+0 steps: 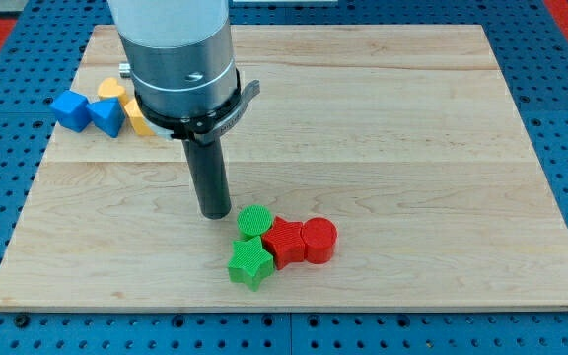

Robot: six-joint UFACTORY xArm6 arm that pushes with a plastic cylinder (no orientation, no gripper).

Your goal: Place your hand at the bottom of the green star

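Observation:
The green star [250, 262] lies near the view's bottom middle of the wooden board [383, 128]. A green round block [255, 221] touches it just above. A red star-like block [285, 242] and a red cylinder [319, 240] sit to its right, all bunched together. My tip [215, 213] rests on the board up and to the left of the green star, just left of the green round block.
At the view's upper left lie a blue cube [69, 108], a blue triangular block [107, 115], a yellow heart-like block [111, 90] and another yellow block [138, 115] partly hidden behind the arm. A blue pegboard [560, 108] surrounds the board.

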